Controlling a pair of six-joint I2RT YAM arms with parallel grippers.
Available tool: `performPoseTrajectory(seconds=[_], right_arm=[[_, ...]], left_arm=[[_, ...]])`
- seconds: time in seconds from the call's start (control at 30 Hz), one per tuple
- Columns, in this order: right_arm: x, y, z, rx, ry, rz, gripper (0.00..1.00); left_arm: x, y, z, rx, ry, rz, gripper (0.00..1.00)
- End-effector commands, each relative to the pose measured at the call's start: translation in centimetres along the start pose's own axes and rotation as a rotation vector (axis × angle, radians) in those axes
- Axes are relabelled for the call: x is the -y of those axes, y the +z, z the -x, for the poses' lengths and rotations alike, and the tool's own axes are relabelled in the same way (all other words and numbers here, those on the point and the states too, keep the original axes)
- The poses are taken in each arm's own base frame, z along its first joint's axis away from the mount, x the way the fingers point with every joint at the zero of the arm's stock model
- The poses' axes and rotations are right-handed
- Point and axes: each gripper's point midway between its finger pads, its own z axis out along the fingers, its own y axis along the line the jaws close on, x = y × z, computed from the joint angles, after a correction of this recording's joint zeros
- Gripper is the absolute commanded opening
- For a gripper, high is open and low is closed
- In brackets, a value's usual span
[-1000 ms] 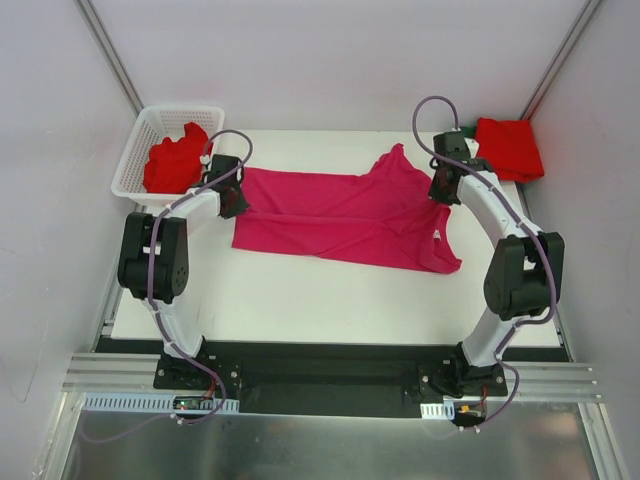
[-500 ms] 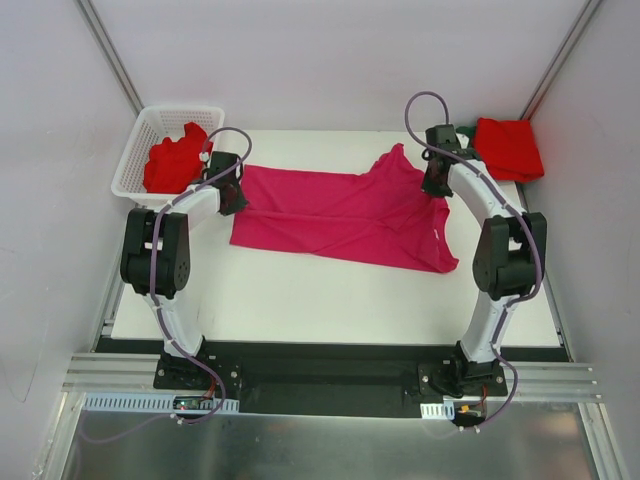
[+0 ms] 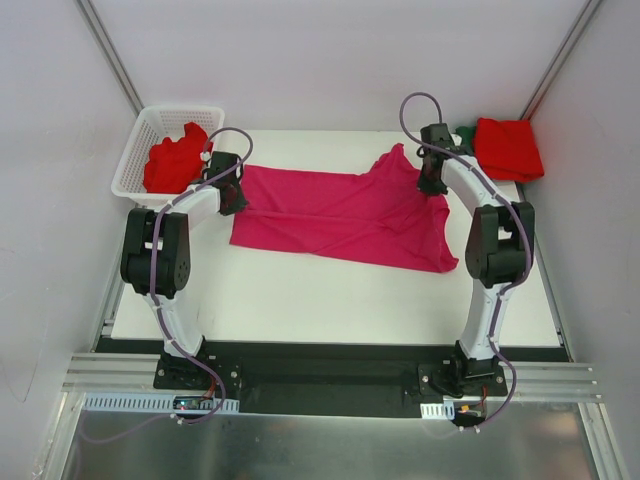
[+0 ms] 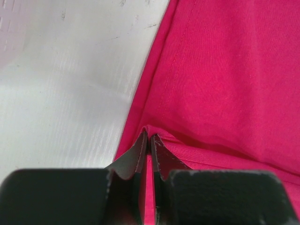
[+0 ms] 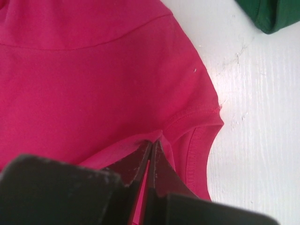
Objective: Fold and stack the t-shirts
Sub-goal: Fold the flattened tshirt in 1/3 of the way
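The magenta-pink t-shirt (image 3: 340,212) lies spread across the middle of the table, partly doubled over. My left gripper (image 3: 233,197) is shut on a pinch of its left edge (image 4: 149,136). At the shirt's far right corner my right gripper (image 3: 432,183) is shut on a fold of cloth beside the sleeve hem (image 5: 199,140). A crumpled red t-shirt (image 3: 175,160) sits in the basket. Another red t-shirt (image 3: 508,148) lies folded at the back right, on a dark green t-shirt (image 3: 464,132) whose edge also shows in the right wrist view (image 5: 269,14).
The white lattice basket (image 3: 140,140) stands at the table's back left corner. The white table (image 3: 330,300) has bare surface along its near side, in front of the shirt. Side walls close in on left and right.
My right gripper has moved down and to the left toward the back of the table, drawing the shirt's right corner with it. The left gripper has barely moved.
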Motion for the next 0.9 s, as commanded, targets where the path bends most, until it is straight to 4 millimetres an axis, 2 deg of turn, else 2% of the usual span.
performPoseTrajectory(seconds=[0.0, 0.27, 0.3, 0.33, 0.37, 0.43, 0.47, 0.57, 0.6, 0.63, 0.7, 0.73, 0.87], right_arm=[[-0.6, -0.6, 2.6, 0.063, 0.005, 0.023, 0.01], [-1.0, 1.0, 2.7, 0.051, -0.024, 0.016, 0.01], [-1.1, 1.0, 3.1, 0.059, -0.027, 0.02, 0.04], [-1.1, 1.1, 3.2, 0.063, -0.038, 0.02, 0.1], [-1.2, 1.1, 3.3, 0.066, -0.043, 0.022, 0.28], [-1.3, 1.2, 3.7, 0.075, -0.058, 0.026, 0.44], [-1.4, 1.1, 3.8, 0.079, -0.063, 0.028, 0.53], [-1.4, 0.3, 4.4, 0.101, -0.064, 0.042, 0.6], [-1.4, -0.7, 4.9, 0.127, -0.054, 0.055, 0.61], [-1.1, -0.9, 4.4, 0.125, -0.053, 0.058, 0.63], [-1.3, -1.7, 4.8, 0.161, -0.043, 0.088, 0.64], [-1.2, -2.8, 4.9, 0.173, -0.037, 0.098, 0.64], [-1.6, -4.4, 3.1, 0.131, -0.044, 0.156, 0.64]], left_arm=[[-0.1, -0.1, 2.0, 0.052, 0.004, 0.01, 0.02], [-0.2, 0.0, 1.8, 0.048, 0.003, 0.012, 0.04], [-0.2, 0.0, 1.8, 0.047, 0.003, 0.013, 0.09], [-0.2, 0.0, 1.8, 0.047, 0.002, 0.012, 0.25], [-0.1, -0.1, 1.9, 0.049, 0.003, 0.01, 0.37], [-0.1, -0.3, 2.2, 0.058, 0.004, 0.008, 0.61], [-0.1, -0.3, 2.2, 0.059, 0.006, 0.009, 0.76], [-0.2, -0.9, 2.5, 0.073, 0.008, 0.012, 0.95], [-0.2, -1.3, 2.8, 0.084, 0.008, 0.011, 0.99], [-0.2, -1.6, 2.9, 0.09, 0.009, 0.01, 0.99], [-0.2, -2.5, 3.4, 0.111, 0.012, 0.004, 0.99], [-0.2, -2.8, 3.5, 0.116, 0.012, 0.001, 0.99], [0.3, -4.2, 3.9, 0.137, 0.009, -0.035, 0.99]])
